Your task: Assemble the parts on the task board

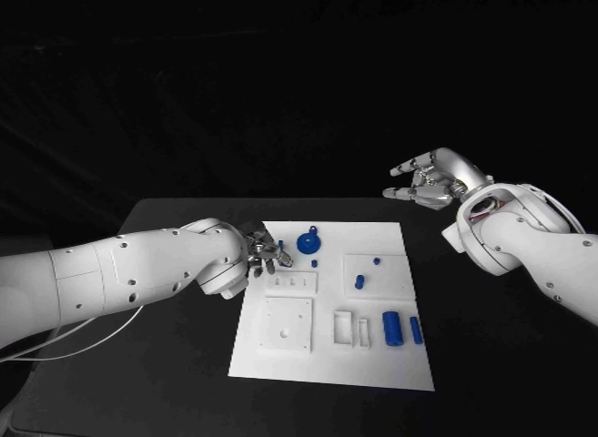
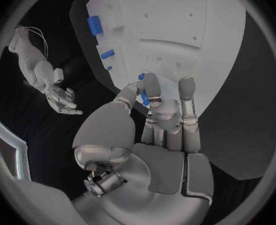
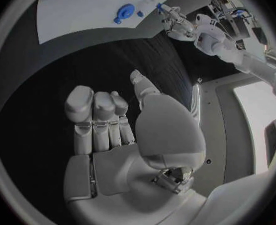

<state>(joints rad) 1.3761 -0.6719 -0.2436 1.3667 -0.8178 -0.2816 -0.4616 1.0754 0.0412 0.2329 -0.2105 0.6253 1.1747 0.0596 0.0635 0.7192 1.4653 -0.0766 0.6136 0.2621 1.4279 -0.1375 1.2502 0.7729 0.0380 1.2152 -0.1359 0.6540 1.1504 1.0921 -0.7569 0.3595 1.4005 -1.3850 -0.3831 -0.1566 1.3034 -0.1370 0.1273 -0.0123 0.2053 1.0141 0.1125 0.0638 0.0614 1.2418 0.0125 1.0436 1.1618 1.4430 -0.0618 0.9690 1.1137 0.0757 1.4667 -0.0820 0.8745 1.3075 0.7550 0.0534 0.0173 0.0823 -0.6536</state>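
The white task board [image 1: 378,364] lies in the middle of the black table. My left hand [image 1: 263,251] hovers at the board's far left corner and pinches a small blue part [image 2: 144,99] between thumb and fingers. Just right of it on the board lies a round blue part [image 1: 308,242], also seen as a round blue part [image 3: 125,10] from the right wrist. A small blue peg [image 1: 359,281] stands near the board's middle. A blue cylinder [image 1: 392,328] and a blue bar [image 1: 416,330] lie at the near right. My right hand [image 1: 437,179] hangs raised beyond the board's far right corner, holding nothing.
White raised blocks [image 1: 287,324] and a slotted holder [image 1: 343,330] occupy the board's near half. Black table [image 1: 180,364] surrounds the board on all sides. My left forearm [image 1: 128,273] stretches over the table's left part.
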